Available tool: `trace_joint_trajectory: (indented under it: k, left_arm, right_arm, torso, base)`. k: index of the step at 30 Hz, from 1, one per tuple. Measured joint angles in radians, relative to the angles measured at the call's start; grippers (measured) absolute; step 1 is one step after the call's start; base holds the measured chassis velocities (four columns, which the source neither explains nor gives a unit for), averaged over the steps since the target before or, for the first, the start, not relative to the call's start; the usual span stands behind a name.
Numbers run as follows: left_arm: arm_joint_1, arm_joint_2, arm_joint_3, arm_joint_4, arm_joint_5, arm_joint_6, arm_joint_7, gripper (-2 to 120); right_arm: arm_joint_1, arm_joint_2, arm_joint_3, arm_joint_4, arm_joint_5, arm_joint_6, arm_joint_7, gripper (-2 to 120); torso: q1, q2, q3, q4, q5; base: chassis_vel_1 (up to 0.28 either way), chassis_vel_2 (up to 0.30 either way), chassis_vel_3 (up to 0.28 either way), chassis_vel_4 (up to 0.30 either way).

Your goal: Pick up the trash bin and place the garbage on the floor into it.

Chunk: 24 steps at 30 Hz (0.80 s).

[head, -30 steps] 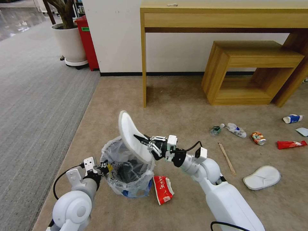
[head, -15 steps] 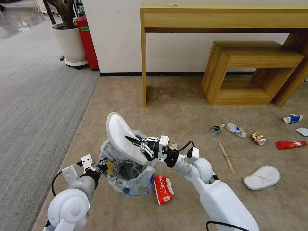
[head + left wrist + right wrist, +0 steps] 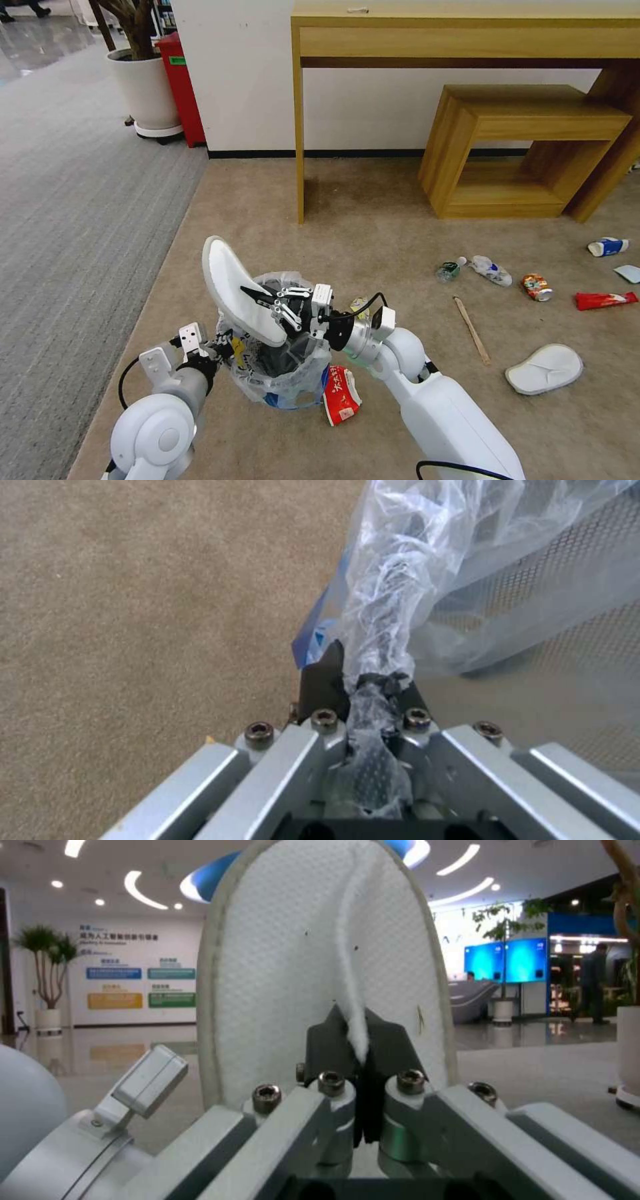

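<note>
We find the left gripper (image 3: 360, 690) clamped on the rim of the small round bag-lined trash bin (image 3: 283, 373), held just above the beige carpet floor (image 3: 373, 227). The right gripper (image 3: 257, 298) pinches a white fabric slipper (image 3: 233, 290), its long axis upright, tilted left over the bin's mouth.

White characters ran down the red carton (image 3: 341, 395) on the floor (image 3: 373, 227) (too small to read); wall signs (image 3: 140, 985) were illegible.
</note>
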Motion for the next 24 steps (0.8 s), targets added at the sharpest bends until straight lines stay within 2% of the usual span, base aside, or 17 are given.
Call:
trace_joint_trajectory:
  k: [17,19,22,23,24]
  left_arm:
    - [-0.003,-0.009,0.009,-0.022,-0.006,-0.002,0.001,1]
    - [-0.002,-0.008,0.008,-0.026,-0.008,-0.002,0.001,1]
    - [0.003,-0.007,0.004,-0.041,-0.012,-0.002,0.0,1]
    - [0.003,-0.007,0.004,-0.041,-0.012,-0.002,0.0,1]
    - [0.004,-0.007,0.001,-0.044,-0.013,-0.002,0.0,1]
  right_arm:
    - [-0.013,0.0,-0.024,-0.042,-0.026,0.015,-0.009,0]
    - [-0.015,0.0,-0.022,-0.045,-0.027,0.015,-0.013,2]
    - [-0.023,-0.001,-0.02,-0.057,-0.034,0.018,-0.024,17]
    - [-0.023,-0.001,-0.02,-0.057,-0.034,0.018,-0.024,17]
    - [-0.025,0.0,-0.02,-0.06,-0.036,0.02,-0.025,22]
  torso:
    - [0.0,0.0,0.0,0.0,0.0001]
    - [0.0,0.0,0.0,0.0,0.0001]
    - [0.0,0.0,0.0,0.0,0.0001]
    - [0.0,0.0,0.0,0.0,0.0001]
    - [0.0,0.0,0.0,0.0,0.0001]
  base:
    - [0.0,0.0,0.0,0.0]
    - [0.0,0.0,0.0,0.0]
    - [0.0,0.0,0.0,0.0]
    - [0.0,0.0,0.0,0.0]
    - [0.0,0.0,0.0,0.0]
